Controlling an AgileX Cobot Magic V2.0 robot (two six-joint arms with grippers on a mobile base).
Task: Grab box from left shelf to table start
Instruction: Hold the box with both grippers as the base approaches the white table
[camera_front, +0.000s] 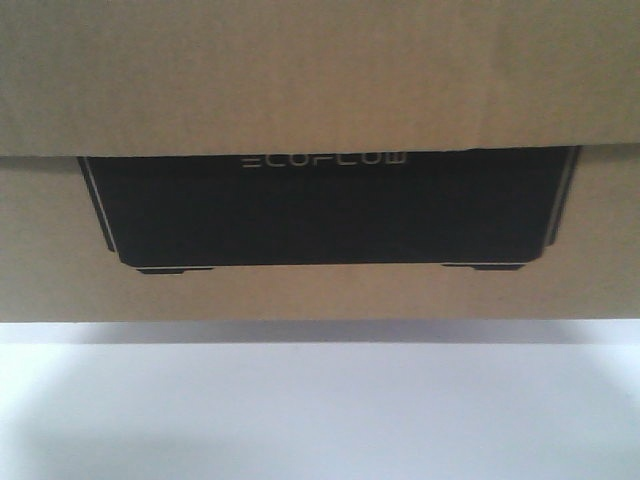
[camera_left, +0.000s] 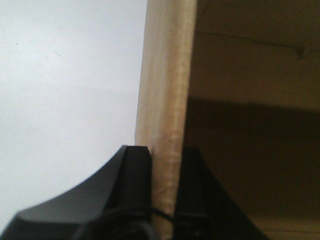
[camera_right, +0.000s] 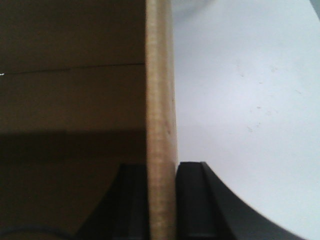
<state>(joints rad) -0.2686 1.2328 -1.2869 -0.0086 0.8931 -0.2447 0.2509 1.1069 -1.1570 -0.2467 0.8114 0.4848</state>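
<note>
The brown cardboard box (camera_front: 320, 90) fills the upper front view, its black ECOFLOW panel facing me and its bottom edge just over the white table (camera_front: 320, 410), a shadow beneath it. In the left wrist view my left gripper (camera_left: 166, 160) is shut on the edge of the box's cardboard wall (camera_left: 165, 75), one black finger on each side. The right wrist view shows my right gripper (camera_right: 161, 172) likewise shut on the opposite cardboard wall (camera_right: 160, 75). The left shelf is out of view.
White table surface (camera_left: 65, 90) spreads outside the box on the left, and the same table (camera_right: 245, 100) lies on the right. The box's dark inside (camera_left: 250, 125) shows past the wall.
</note>
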